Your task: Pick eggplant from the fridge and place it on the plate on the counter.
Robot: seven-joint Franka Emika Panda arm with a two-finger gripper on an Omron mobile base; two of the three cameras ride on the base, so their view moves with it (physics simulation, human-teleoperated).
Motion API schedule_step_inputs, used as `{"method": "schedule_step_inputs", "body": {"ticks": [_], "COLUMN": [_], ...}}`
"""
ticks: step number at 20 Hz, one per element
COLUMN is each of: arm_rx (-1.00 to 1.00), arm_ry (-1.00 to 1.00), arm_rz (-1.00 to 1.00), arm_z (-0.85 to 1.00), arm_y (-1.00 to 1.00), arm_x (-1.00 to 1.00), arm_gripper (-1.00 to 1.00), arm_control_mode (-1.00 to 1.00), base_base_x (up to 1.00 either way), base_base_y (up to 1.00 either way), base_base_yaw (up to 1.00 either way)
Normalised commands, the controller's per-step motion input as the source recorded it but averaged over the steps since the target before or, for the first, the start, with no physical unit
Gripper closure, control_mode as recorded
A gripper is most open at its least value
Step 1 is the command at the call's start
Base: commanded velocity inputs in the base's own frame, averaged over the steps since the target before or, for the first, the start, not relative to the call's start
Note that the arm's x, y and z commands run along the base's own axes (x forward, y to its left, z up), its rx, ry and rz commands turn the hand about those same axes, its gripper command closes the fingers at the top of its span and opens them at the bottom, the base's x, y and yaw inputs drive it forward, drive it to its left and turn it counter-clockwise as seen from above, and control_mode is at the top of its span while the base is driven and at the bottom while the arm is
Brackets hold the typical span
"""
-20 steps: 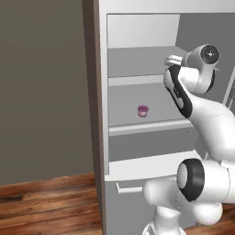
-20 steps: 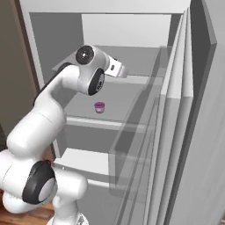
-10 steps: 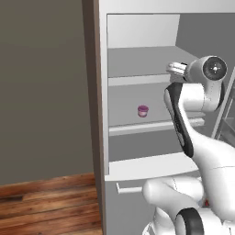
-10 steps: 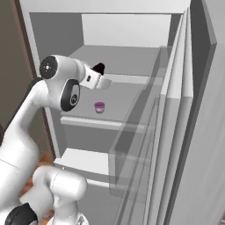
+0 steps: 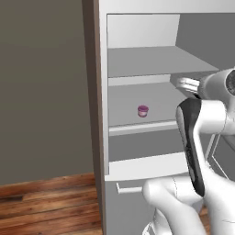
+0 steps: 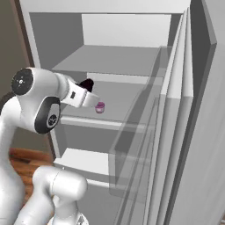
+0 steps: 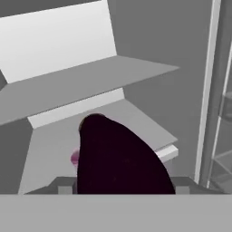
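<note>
Gripping the eggplant, the gripper holds its jaws narrowed around the dark glossy body, which juts out ahead of the hand. The vegetable hangs clear of the shelves, in front of the open fridge. Behind it, a small pink-purple cup stands on the middle shelf, partly hidden by the eggplant in the hand view.

A home kitchen, rendered rather than filmed — a tall light grey fridge stands open, showing flat pale shelves and a small pink-purple cup on one. Beside it, a plain grey-brown wall meets a wooden plank floor.
</note>
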Motion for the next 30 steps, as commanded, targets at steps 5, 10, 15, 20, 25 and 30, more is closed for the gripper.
{"method": "schedule_step_inputs", "body": {"ticks": [5,10,15,20,25,30], "arm_rx": [0.00,-0.01,-0.02,-0.02,-0.03,-0.03], "arm_ry": [0.01,0.00,0.00,0.00,0.00,0.00], "arm_rz": [0.20,0.12,0.08,0.06,0.04,0.04], "arm_z": [0.00,-0.10,-0.16,-0.08,-0.08,-0.10], "arm_y": [0.11,0.46,0.51,0.40,0.33,0.26], "arm_x": [-0.72,-0.26,-0.04,-0.02,0.00,-0.03], "arm_gripper": [1.00,1.00,1.00,1.00,1.00,1.00], "arm_control_mode": [-1.00,-1.00,-1.00,-1.00,-1.00,-1.00], "base_base_x": [0.00,0.00,0.00,0.00,0.00,0.00], "base_base_y": [0.00,0.00,0.00,0.00,0.00,0.00], "base_base_yaw": [0.00,0.00,0.00,0.00,0.00,0.00]}}
